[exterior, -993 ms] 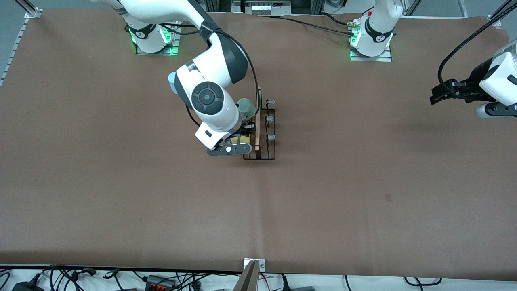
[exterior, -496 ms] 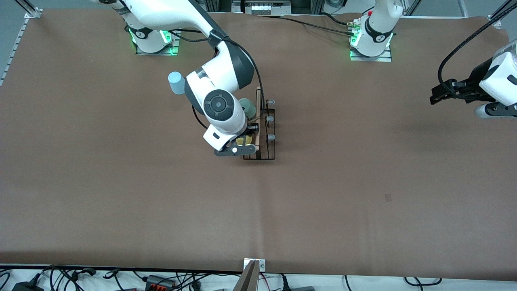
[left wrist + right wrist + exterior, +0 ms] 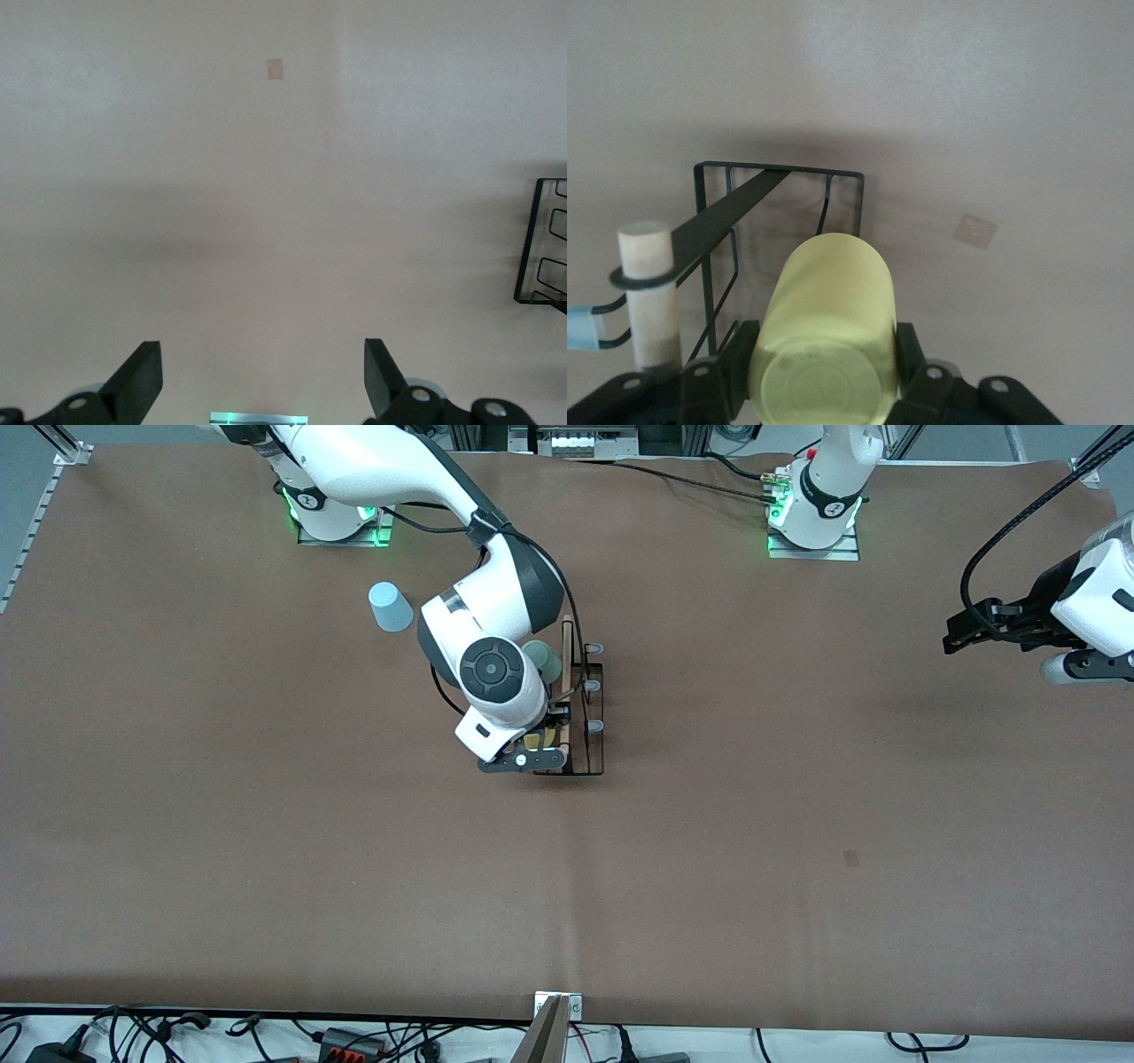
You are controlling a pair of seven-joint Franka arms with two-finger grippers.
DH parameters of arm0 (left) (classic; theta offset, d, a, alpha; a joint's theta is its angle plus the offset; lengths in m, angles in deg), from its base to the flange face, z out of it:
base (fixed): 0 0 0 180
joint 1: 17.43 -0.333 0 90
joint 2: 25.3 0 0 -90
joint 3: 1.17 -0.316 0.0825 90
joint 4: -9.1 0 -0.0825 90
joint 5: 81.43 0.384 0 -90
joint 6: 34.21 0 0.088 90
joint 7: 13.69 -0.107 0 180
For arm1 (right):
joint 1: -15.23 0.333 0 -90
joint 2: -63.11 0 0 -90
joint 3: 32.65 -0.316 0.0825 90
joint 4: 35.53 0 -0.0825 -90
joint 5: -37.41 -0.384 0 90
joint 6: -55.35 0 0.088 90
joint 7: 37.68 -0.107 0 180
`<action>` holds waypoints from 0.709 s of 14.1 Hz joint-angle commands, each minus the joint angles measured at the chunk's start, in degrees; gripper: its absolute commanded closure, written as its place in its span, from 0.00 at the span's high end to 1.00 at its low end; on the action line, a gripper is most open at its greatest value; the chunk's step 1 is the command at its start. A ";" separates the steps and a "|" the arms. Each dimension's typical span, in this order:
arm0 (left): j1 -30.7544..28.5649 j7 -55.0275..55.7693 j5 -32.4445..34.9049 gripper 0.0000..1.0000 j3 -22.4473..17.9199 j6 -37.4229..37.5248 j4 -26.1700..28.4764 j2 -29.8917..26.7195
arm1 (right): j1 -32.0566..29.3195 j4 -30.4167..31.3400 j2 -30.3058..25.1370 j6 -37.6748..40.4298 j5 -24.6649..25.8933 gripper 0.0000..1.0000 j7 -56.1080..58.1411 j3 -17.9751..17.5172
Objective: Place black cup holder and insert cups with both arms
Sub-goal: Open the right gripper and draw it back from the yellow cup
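Holder (image 3: 580, 713) set near table (image 3: 797, 824) middle, wooden rod (image 3: 565, 682) on top. Green cup (image 3: 542, 661) seated on holder, on side toward right arm's end. Yellow cup (image 3: 824, 336) clamped between fingers of right gripper (image 3: 536, 744), held over holder's end nearer front camera. Blue cup (image 3: 390, 606) stood apart on table, toward right arm's base. Left gripper (image 3: 257, 381) kept waiting over table's left-arm end, fingers spread, nothing held.

- The right arm (image 3: 483, 664) hides most of the yellow cup (image 3: 534, 740) in front view.
- The left wrist view's edge cuts off the holder (image 3: 542, 243).
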 commanded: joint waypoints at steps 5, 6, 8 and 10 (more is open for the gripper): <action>-0.16 0.47 -0.14 1.00 -0.07 1.40 -1.76 0.82 | 0.71 -0.08 -0.02 -1.02 -0.74 1.00 -1.55 0.50; -0.16 0.47 -0.14 1.00 0.02 1.40 -1.76 0.82 | 0.71 -0.34 -0.46 -0.93 -0.39 1.00 -1.38 0.59; -0.16 0.47 -0.14 1.00 0.02 1.40 -1.84 0.82 | 0.36 -0.44 -1.51 -0.58 -0.29 1.00 -0.68 1.20; -0.16 0.47 -0.14 1.00 -0.07 1.40 -1.76 0.82 | -0.08 -0.44 -3.27 -0.14 -0.21 1.00 -0.15 1.46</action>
